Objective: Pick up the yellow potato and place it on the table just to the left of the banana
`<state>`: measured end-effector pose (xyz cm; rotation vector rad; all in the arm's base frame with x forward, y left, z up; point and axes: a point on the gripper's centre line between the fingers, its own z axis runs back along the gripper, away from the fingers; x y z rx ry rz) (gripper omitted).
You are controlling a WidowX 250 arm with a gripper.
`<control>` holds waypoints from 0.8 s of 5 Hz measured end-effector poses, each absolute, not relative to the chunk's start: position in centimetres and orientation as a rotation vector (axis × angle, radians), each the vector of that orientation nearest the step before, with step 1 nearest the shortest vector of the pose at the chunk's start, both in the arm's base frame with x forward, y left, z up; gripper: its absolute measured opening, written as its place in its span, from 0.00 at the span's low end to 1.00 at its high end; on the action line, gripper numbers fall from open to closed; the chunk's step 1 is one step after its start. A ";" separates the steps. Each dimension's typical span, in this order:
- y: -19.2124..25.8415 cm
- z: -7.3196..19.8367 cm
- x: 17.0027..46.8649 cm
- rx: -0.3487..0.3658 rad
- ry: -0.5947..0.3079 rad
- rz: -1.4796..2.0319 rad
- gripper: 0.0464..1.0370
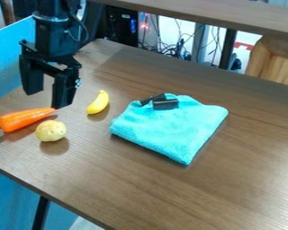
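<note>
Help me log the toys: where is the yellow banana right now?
In the camera view, the yellow banana lies left of center on the table, between the gripper and the turquoise cloth.

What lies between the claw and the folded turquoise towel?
In the camera view, the yellow banana lies between the claw and the towel, on the wooden table.

The black pincer point(47, 99) hangs downward (its fingers spread apart).
</note>
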<state>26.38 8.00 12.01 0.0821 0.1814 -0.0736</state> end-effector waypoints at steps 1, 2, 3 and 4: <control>7.9 11.3 26.2 0.075 0.209 -0.077 0.97; 8.4 10.9 26.4 0.087 0.215 -0.180 0.97; 9.5 11.1 26.0 0.093 0.225 -0.229 0.97; 10.5 11.1 26.0 0.114 0.227 -0.311 0.97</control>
